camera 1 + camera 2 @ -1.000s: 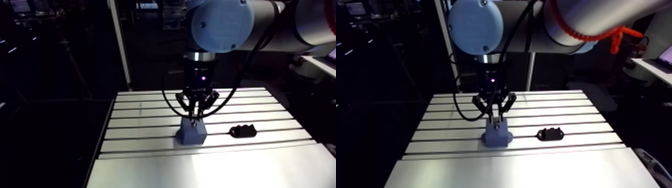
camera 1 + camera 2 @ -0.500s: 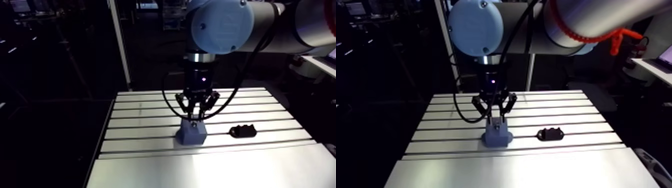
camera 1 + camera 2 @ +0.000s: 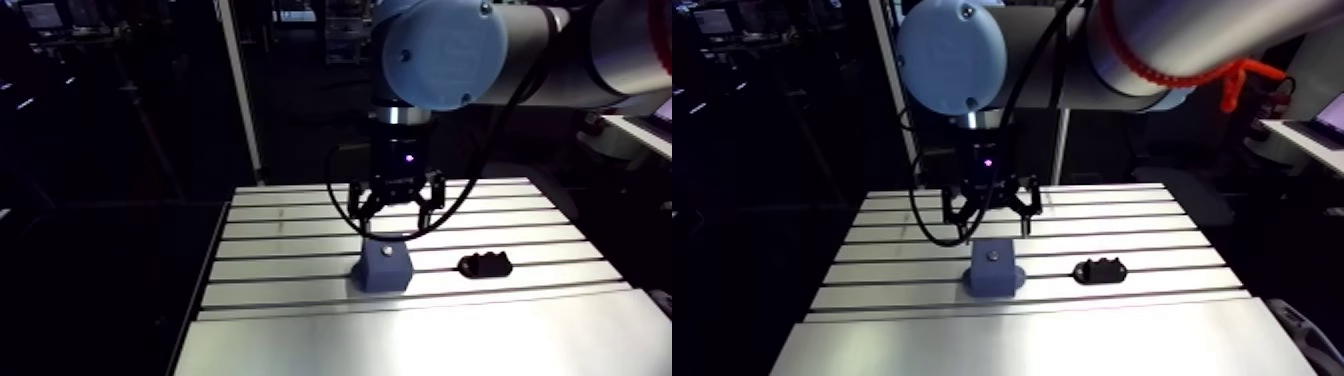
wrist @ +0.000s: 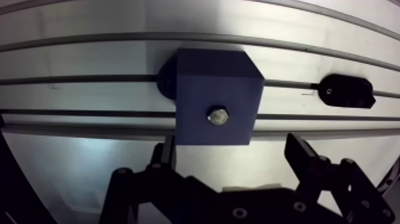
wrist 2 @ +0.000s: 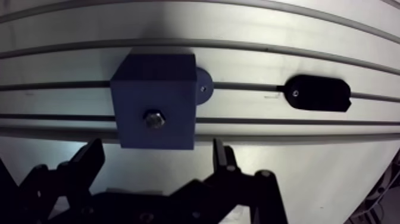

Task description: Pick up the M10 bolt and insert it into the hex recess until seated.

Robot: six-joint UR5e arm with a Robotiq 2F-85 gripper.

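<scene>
Since the earlier frame the gripper (image 4: 233,156) has spread its fingers just above the block (image 4: 217,77); it now holds nothing. The block stands on the table (image 4: 89,53), with a black fitting (image 4: 346,91) well apart. The bolt (image 4: 218,115) sits in the block's top recess. Risk: seating depth cannot be confirmed, and a partly seated bolt may stand proud or tilt.

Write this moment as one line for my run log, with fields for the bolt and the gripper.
bolt: sunk in top of blue block, looks seated | gripper: above block, fingers open, holding nothing
</scene>
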